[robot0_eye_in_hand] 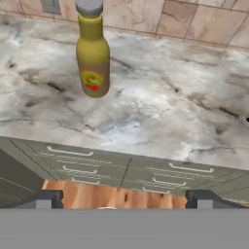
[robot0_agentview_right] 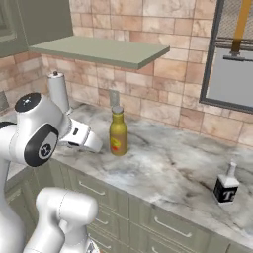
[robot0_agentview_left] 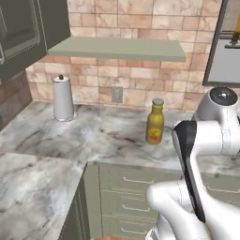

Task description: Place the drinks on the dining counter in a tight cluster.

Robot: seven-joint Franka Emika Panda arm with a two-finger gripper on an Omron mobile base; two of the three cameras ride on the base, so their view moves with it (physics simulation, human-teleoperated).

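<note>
A tall amber-yellow bottle [robot0_agentview_left: 155, 122] [robot0_agentview_right: 118, 132] [robot0_eye_in_hand: 92, 51] with a grey cap and a red-yellow label stands upright on the marble counter with green drawers [robot0_agentview_left: 93, 136]. Far to its right stands a small white narrow-necked container [robot0_agentview_right: 226, 185] with a dark label. My gripper [robot0_eye_in_hand: 125, 200] is open and empty. It hangs in front of the counter's edge, above counter height and short of the amber bottle and facing it. The dining counter is out of view.
A white paper-towel roll [robot0_agentview_left: 63, 98] [robot0_agentview_right: 58, 89] stands at the back left by the brick wall. A green shelf [robot0_agentview_left: 117, 48] juts out above the counter. A window [robot0_agentview_right: 232, 54] is at the right. Green drawer fronts [robot0_eye_in_hand: 126, 170] lie below the counter edge.
</note>
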